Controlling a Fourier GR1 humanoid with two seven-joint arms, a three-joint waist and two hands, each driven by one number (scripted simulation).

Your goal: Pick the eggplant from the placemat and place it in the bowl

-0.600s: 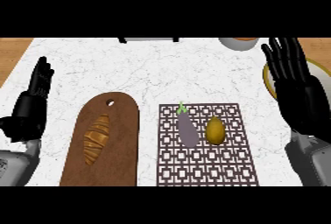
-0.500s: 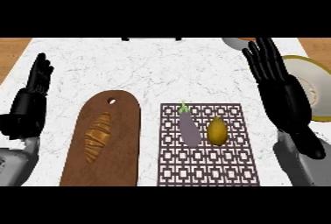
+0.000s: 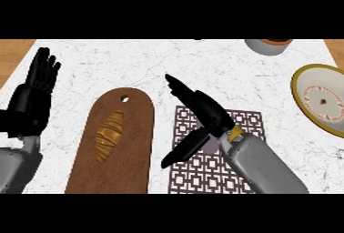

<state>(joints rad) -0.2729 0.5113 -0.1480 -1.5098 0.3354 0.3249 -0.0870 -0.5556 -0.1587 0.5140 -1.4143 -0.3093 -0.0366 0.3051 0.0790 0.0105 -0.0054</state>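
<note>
My right hand (image 3: 209, 114) is over the patterned placemat (image 3: 201, 170), fingers stretched up and to the left and thumb spread down to the left, so it is open. The hand and its grey forearm cover the spot where the eggplant lay, and I cannot make the eggplant out. Only a sliver of the yellow item (image 3: 235, 133) beside it shows at the wrist. The bowl (image 3: 302, 86), yellow-rimmed with a pale inside, sits at the right edge, well away from the hand. My left hand (image 3: 32, 102) rests open at the far left, fingers up.
A long brown cutting board (image 3: 134, 113) with a croissant (image 3: 109, 135) on it lies just left of the placemat. A grey cup (image 3: 267, 45) stands at the back right. Wooden counter edges show at both top corners.
My right hand has swung from beside the bowl at the right to over the placemat, now covering the eggplant. The view has shifted slightly. The left hand has stayed put.
</note>
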